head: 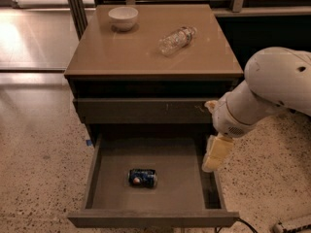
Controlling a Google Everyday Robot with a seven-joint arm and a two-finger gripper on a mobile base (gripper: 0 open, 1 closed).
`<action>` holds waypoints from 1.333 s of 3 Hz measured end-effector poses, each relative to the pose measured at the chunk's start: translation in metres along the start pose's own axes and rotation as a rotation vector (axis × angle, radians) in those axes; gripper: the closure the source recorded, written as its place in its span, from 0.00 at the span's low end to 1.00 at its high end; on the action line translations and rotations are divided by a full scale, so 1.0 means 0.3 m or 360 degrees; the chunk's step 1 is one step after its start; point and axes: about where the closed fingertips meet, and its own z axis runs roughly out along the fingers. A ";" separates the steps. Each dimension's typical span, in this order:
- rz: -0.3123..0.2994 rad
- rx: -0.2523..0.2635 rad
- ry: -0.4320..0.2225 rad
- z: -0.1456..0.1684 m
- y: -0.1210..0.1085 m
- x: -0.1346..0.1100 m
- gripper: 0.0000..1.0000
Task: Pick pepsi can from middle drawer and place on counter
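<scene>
At the far left lies the speckled terrazzo floor (39, 154), brightly lit toward the top corner. A small white bowl (123, 17) stands upright at the back left of the desk counter (131, 52), a glossy tan slab that tops the dark grey-brown cabinet.

Below the slab is a dark gap, then a closed drawer front (141, 110) with a few pale scratch marks right of its middle. Under it the middle drawer (92, 171) is pulled well out toward the camera, its low walls and flat floor in plain view.

The pepsi can (143, 177) lies on its side on the drawer floor, a little left of centre and toward the front, with its logo facing up. It touches no wall.

Further right on the desk counter, a clear plastic water bottle (177, 40) lies on its side toward the back right, slanted, well apart from the bowl.

The gripper (211, 165) hangs pointing down over the drawer's right wall, near its back, well apart from the can and holding nothing. It is spread wide open. Above it the thick white arm (272, 91) rises to the right edge.
</scene>
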 end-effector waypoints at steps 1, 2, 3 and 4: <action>0.0016 0.0004 -0.0058 0.125 0.021 -0.035 0.00; 0.0035 0.0010 -0.0065 0.258 0.044 -0.052 0.00; 0.0046 -0.0001 -0.0070 0.384 0.062 -0.063 0.00; 0.0030 -0.0043 -0.0073 0.510 0.081 -0.070 0.00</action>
